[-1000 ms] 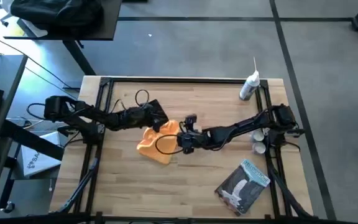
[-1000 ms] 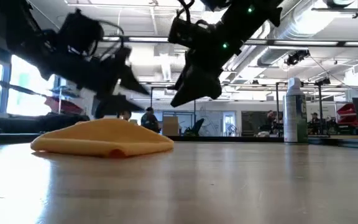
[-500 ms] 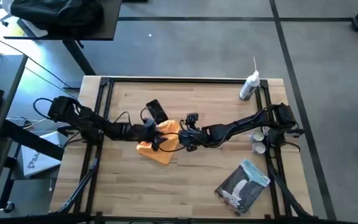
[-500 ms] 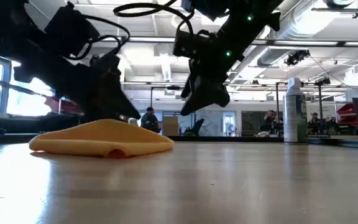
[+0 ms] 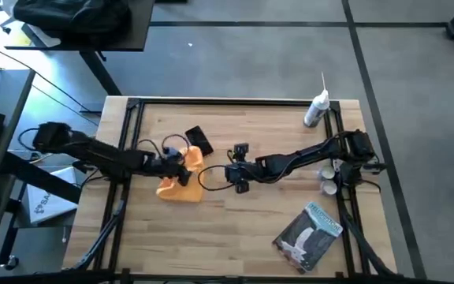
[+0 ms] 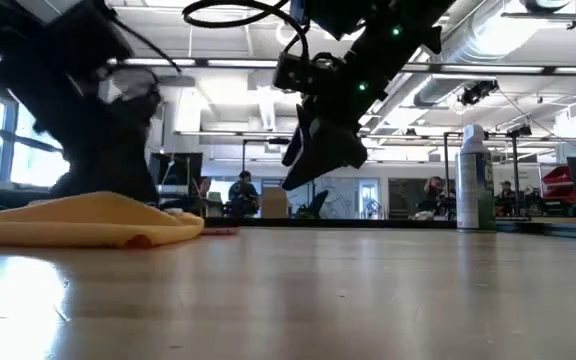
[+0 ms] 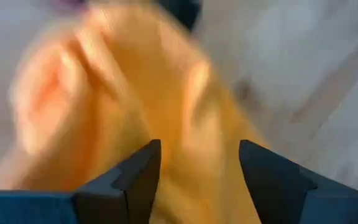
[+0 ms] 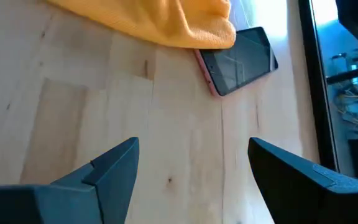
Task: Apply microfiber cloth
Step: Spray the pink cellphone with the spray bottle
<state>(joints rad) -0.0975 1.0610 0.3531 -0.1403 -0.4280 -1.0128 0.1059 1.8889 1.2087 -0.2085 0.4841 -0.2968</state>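
The orange-yellow microfiber cloth (image 5: 176, 180) lies bunched on the table, left of centre. Its far corner (image 8: 216, 34) rests over the near end of a black phone (image 5: 198, 140) that lies flat on the wood. My left gripper (image 5: 183, 163) is down on the cloth, its fingers open (image 7: 194, 155). My right gripper (image 5: 235, 170) hangs open above bare wood to the right of the cloth and touches nothing; its wrist view looks at the phone (image 8: 238, 59). In the low view the cloth (image 6: 88, 220) is a flat mound under the left arm. My left gripper has its open fingers (image 7: 138, 168) set down on the cloth's top (image 7: 185, 149), one on each side of a raised fold, slanting down from the table's left. The cloth lies on the table, bunched up around the fingers.
A white spray bottle (image 5: 315, 109) stands at the far right corner. Small cups (image 5: 328, 181) sit by the right arm's base. A grey-blue printed packet (image 5: 310, 235) lies near the front right. The arms' frame rails (image 5: 132, 134) run along both sides.
My left gripper has come from over the phone down onto the cloth, then gone toward the table's left edge. The cloth has slid left along the table with it and bunched up. The phone has stayed in place and now shows almost whole.
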